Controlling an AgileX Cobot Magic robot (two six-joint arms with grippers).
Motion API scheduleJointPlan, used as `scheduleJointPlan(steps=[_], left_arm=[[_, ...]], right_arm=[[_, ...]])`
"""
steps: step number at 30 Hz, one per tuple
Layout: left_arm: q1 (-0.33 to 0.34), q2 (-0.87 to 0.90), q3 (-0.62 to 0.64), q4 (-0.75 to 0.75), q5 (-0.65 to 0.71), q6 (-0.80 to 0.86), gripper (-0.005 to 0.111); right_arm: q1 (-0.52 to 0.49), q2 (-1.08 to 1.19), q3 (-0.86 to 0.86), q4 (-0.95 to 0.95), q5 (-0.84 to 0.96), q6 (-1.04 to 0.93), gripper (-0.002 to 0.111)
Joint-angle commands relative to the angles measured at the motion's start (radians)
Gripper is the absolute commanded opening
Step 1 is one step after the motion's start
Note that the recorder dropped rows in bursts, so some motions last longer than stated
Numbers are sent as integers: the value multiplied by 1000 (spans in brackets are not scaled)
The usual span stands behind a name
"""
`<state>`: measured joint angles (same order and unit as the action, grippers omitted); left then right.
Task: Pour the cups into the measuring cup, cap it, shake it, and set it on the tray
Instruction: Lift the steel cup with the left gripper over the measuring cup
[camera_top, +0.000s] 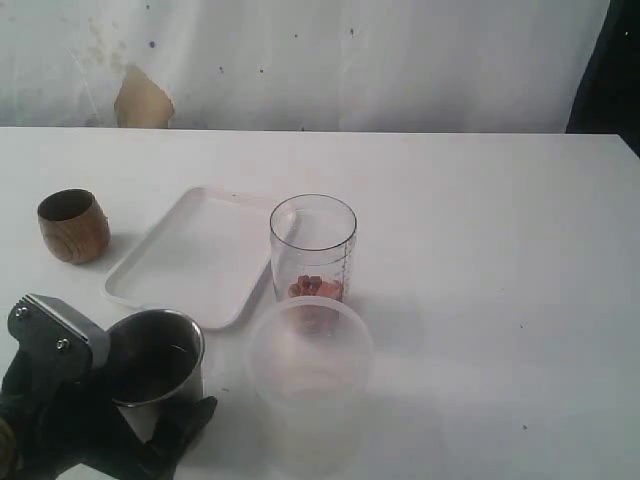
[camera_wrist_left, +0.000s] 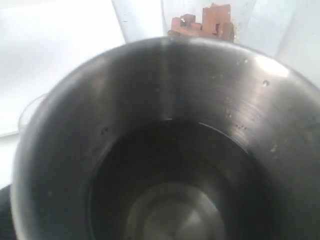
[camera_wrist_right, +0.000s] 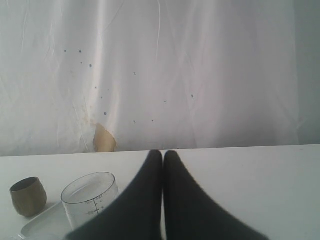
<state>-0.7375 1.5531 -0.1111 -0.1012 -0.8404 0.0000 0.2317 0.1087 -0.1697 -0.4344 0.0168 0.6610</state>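
Observation:
The steel tumbler (camera_top: 155, 355) stands upright near the table's front left, and my left gripper (camera_top: 150, 395) reaches around it from below. One dark finger (camera_top: 190, 422) shows beside its base. In the left wrist view the tumbler's inside (camera_wrist_left: 165, 150) fills the picture, shows clear liquid and hides the fingers. The clear measuring cup (camera_top: 312, 245) stands right of the tray (camera_top: 190, 255), with red-brown pieces (camera_top: 312, 288) at its bottom. The wooden cup (camera_top: 73, 226) sits left of the tray. My right gripper (camera_wrist_right: 162, 152) is shut and empty, above the table and back from the measuring cup (camera_wrist_right: 90, 200).
A wide frosted plastic tub (camera_top: 308, 365) stands just in front of the measuring cup, right of the tumbler. A white curtain hangs behind the table's far edge. The right half of the table is bare white surface.

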Motion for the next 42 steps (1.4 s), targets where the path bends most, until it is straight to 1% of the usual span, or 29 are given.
scheduleJointPlan(steps=[1,3,4,5,7,10,11,12,18,25,26,28,29,32,34,37,38,39,41,42], left_arm=[[-3,14,-8,-49,-36,0,105],[-3,13,-8,-50,-45,0,101],[-3,13,-8,-50,-47,0,96],[-3,13,-8,-50,-47,-11,89],[-3,13,-8,-50,-47,-28,70],[-3,13,-8,-50,-45,-26,29],[-3,13,-8,-50,-47,-26,12],[-3,13,-8,-50,-47,-19,1],[-3,-31,-8,-122,-56,25,0],[-3,-171,-20,-189,-115,27,0],[-3,-189,-32,-204,-100,31,0],[-3,-224,-87,-234,-15,76,0],[-3,-235,-117,-246,32,113,0],[-3,-240,-244,-288,235,268,0],[-3,-237,-337,-363,342,382,0],[-3,-237,-447,-533,402,586,0],[-3,-237,-470,-588,410,653,0],[-3,-237,-501,-674,416,757,0],[-3,-237,-536,-791,415,891,0],[-3,-237,-557,-873,415,991,0]], right_arm=[[-6,-6,2,-9,-10,4,0],[-6,-6,2,-9,-10,4,0],[-6,-6,2,-9,-10,4,0],[-6,-6,2,-9,-10,4,0],[-6,-6,2,-9,-10,4,0],[-6,-6,2,-9,-10,4,0],[-6,-6,2,-9,-10,4,0],[-6,-6,2,-9,-10,4,0],[-6,-6,2,-9,-10,4,0],[-6,-6,2,-9,-10,4,0],[-6,-6,2,-9,-10,4,0],[-6,-6,2,-9,-10,4,0],[-6,-6,2,-9,-10,4,0],[-6,-6,2,-9,-10,4,0],[-6,-6,2,-9,-10,4,0],[-6,-6,2,-9,-10,4,0],[-6,-6,2,-9,-10,4,0],[-6,-6,2,-9,-10,4,0],[-6,-6,2,-9,-10,4,0],[-6,-6,2,-9,-10,4,0]])
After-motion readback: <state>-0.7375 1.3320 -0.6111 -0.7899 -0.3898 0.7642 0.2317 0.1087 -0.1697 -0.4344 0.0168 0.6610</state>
